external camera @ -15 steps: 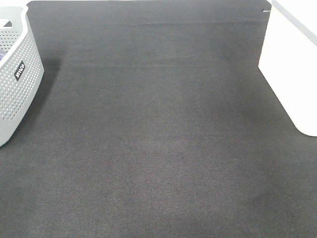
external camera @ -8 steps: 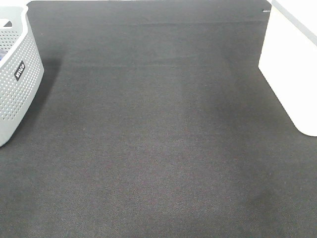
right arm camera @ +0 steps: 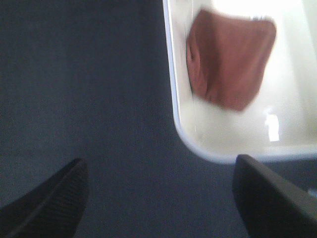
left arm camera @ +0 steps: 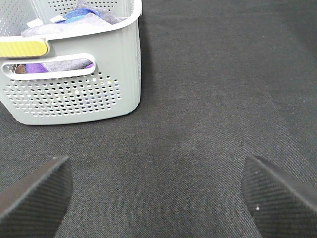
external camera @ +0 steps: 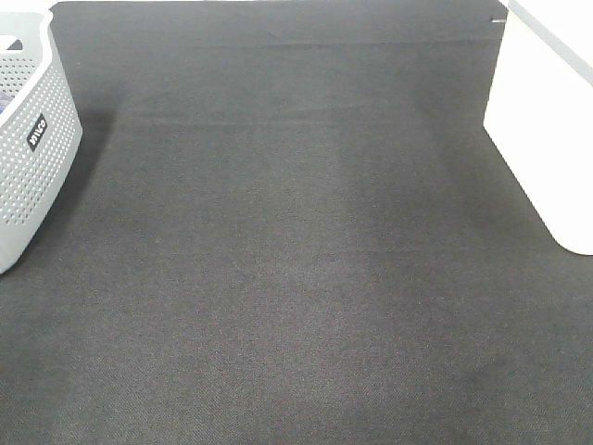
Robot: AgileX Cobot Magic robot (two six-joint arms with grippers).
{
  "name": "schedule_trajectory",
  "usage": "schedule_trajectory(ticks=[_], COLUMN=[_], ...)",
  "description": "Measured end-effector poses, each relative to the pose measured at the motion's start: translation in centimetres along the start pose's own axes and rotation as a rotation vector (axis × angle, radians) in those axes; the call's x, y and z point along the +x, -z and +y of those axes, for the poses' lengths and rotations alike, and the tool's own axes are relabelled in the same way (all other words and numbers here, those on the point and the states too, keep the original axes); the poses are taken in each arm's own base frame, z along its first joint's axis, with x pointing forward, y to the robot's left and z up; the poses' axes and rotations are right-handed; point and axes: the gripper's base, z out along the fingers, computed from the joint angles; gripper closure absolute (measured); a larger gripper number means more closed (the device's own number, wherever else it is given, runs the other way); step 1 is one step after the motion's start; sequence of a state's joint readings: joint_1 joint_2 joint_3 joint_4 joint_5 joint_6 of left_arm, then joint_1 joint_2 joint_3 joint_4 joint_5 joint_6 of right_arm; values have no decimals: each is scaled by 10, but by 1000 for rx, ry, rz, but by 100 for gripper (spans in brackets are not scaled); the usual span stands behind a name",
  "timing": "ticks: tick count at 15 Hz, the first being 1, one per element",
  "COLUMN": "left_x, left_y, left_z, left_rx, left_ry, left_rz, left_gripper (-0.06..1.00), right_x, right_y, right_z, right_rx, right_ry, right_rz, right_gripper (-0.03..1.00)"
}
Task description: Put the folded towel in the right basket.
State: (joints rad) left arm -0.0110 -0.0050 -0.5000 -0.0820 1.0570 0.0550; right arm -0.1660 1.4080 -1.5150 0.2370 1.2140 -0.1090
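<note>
The folded brown towel (right arm camera: 229, 65) lies inside the white basket (right arm camera: 184, 130), at 3 o'clock on the mat (external camera: 296, 278). The task looks finished. The right gripper (right arm camera: 161, 201) and left gripper (left arm camera: 158, 191) both stand wide apart, holding nothing.

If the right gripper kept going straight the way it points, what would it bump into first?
Probably the black mat. The right gripper is open and empty, aimed down beside the white basket holding the brown towel. Depth is blurry, so the basket's rim might come first.
</note>
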Motion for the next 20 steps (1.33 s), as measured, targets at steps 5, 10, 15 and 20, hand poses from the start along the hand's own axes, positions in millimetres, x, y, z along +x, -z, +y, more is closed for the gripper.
schedule_trajectory(ticks=[5,10,15,20], left_x=[0,0,0,0], left_y=[0,0,0,0], left_z=[0,0,0,0], left_rx=[0,0,0,0], left_ry=[0,0,0,0], left_rz=[0,0,0,0], left_gripper=[7,7,7,7], right_x=[127,205,276,295], right_y=[-1,12,45,42], right_z=[0,3,8,2], right_rx=[32,45,110,88], right_ry=[-6,10,94,164], right_rz=[159,39,-363,-413], right_gripper=[21,21,21,21])
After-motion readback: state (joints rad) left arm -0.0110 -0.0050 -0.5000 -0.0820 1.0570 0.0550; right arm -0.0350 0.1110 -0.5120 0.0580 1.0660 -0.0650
